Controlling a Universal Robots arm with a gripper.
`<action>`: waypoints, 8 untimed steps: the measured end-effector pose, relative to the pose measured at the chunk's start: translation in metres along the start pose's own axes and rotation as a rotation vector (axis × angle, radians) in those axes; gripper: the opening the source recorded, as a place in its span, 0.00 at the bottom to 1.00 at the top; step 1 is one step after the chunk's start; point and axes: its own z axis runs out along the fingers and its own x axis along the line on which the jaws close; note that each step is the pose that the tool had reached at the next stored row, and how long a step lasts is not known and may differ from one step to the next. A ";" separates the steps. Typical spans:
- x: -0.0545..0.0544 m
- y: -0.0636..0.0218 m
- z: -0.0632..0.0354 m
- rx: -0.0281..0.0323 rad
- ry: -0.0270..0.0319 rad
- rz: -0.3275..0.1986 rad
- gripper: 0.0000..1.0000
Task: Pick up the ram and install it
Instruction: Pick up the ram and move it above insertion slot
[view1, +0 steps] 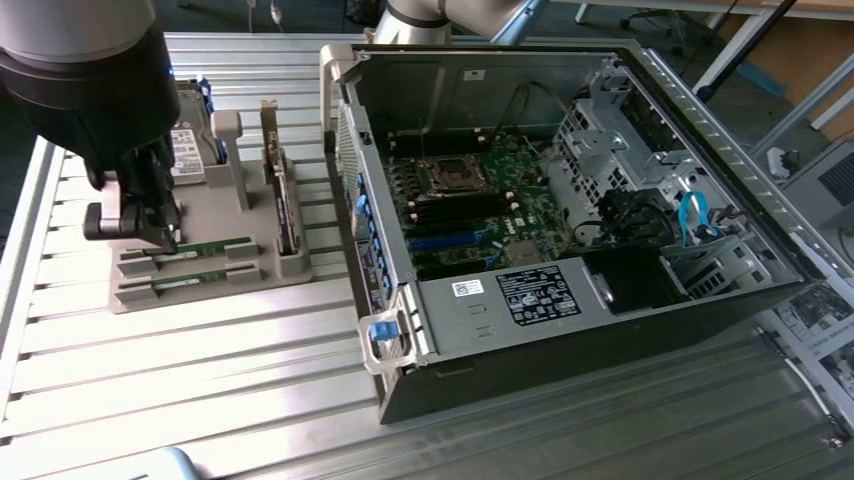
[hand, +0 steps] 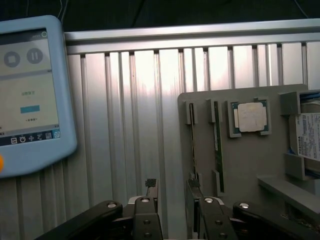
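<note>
Ram (hand: 218, 145) on edge in grey holder (hand: 250, 165) | jaws part open, empty | drive label (hand: 309, 136) reads TOSHIBA

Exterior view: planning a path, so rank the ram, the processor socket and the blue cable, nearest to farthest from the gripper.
1. ram, in the gray holder by the gripper.
2. processor socket, inside the case.
3. blue cable, toward the exterior view's right.

Grey parts tray (hand: 250, 165) on a slatted aluminium table (hand: 130, 125). On the tray: a square silver processor (hand: 251, 117) and, at the tray's edge, a white-labelled hard drive (hand: 309, 136). Off the tray: a blue-cased touchscreen pendant (hand: 30, 95). Just beside the tray: an open computer case (view1: 601, 370).
</note>
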 end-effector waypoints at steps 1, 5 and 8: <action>0.000 -0.0001 0.0002 0.0000 0.0000 0.000 0.36; 0.000 -0.0003 0.0009 0.0000 0.0000 0.000 0.36; 0.000 -0.0006 0.0016 0.0000 0.0000 0.000 0.36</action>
